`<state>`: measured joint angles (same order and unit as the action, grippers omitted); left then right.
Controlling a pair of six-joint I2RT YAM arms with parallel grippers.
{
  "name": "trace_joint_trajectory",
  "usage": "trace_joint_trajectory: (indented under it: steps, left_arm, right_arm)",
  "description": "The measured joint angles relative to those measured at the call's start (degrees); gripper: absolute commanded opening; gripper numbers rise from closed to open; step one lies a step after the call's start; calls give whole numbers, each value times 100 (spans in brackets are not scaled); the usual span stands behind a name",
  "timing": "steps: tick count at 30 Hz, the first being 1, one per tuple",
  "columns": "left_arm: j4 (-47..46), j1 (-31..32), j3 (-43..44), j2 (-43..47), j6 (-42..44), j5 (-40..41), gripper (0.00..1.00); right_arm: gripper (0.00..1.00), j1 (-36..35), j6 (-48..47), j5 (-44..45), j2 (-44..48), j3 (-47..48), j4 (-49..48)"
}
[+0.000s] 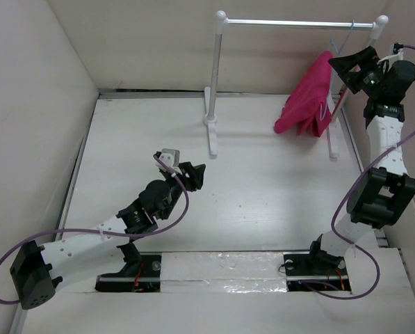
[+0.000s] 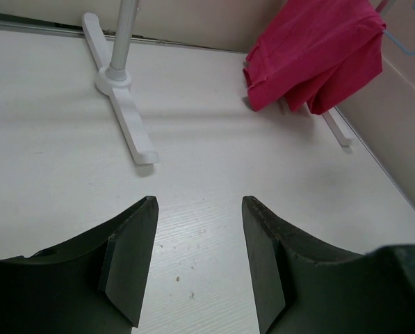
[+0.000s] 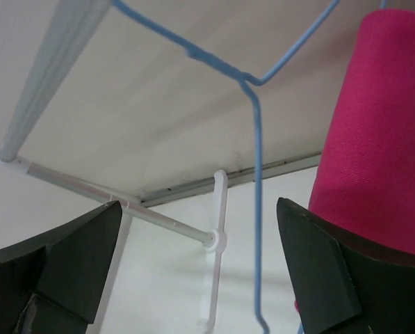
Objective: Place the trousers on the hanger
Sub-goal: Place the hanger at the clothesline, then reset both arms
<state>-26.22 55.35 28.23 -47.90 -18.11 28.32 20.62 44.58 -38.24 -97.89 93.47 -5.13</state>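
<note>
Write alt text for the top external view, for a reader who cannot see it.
Magenta trousers hang bunched from a wire hanger hooked at the right end of a white rack. The right gripper, open, is raised beside them; the left gripper, open, is held well above the table.

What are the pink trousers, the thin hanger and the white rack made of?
Trousers: woven cloth, matte magenta, visible weave and soft folds. Hanger: thin wire, pale blue coating, probably metal underneath, bent at sharp corners. Rack: smooth white posts, plastic or painted; silvery bar looks metal.
</note>
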Motion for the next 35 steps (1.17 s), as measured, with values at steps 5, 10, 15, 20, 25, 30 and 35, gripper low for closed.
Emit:
trace_joint_trajectory:
  steps: [5,10,15,20,25,30,35]
  left_arm:
    - [33,0,0,0,-4,46,51]
    - [79,0,7,9,-22,190,55]
    - [149,0,52,7,-48,350,56]
    - [186,0,87,-17,-74,470,56]
    - [203,0,87,2,-109,647,56]
    - [201,0,87,151,-146,946,55]
    - [59,0,35,151,-146,1154,58]
  right_arm:
    - [99,-4,-243,507,638,-195,205]
    - [100,-168,-352,1327,2133,-1617,-17]
    - [100,-592,-133,1526,3620,-3718,-957]
    - [100,-1471,-136,1172,4590,-5512,-1672]
    - [100,-2164,-721,909,5987,-6452,-1327]
    - [100,-2256,-1335,953,7420,-7012,-625]
    - [100,-2264,-1617,999,7958,-7329,186]
